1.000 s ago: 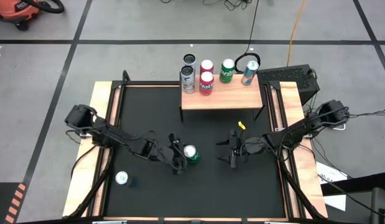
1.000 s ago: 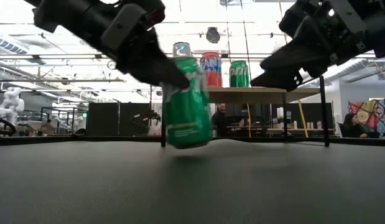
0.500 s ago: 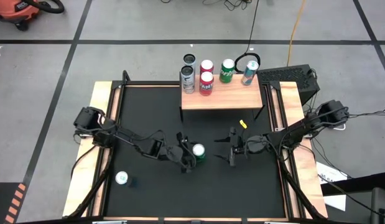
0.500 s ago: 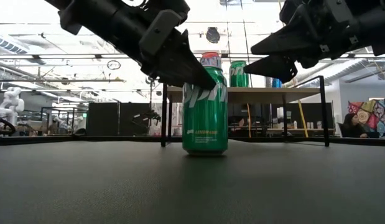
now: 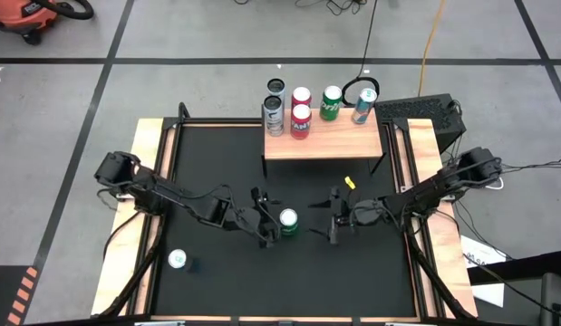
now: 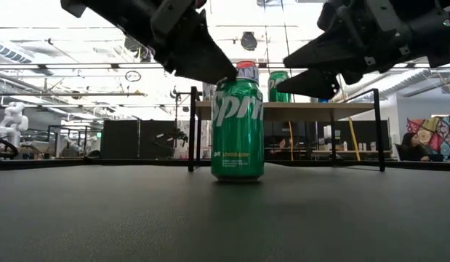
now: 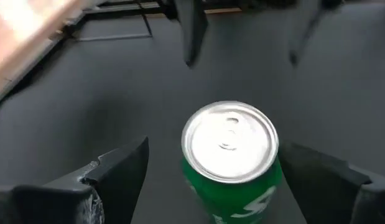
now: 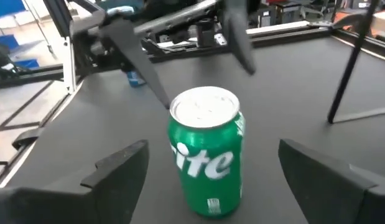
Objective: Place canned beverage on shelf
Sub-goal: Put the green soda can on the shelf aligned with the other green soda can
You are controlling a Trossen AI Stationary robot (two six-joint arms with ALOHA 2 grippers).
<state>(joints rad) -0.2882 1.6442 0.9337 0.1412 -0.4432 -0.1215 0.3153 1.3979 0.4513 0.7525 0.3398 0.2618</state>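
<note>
A green Sprite can (image 5: 287, 222) stands upright on the black desk (image 5: 217, 163), in front of the shelf (image 5: 324, 136) and well apart from it. My left gripper (image 5: 267, 220) sits just beside the can with its jaws spread wide, holding nothing; my right gripper (image 5: 332, 220) faces the can from the other side, equally wide and empty. Six cans stand on the shelf; a further can (image 5: 178, 260) rests near the desk's front left corner
</note>
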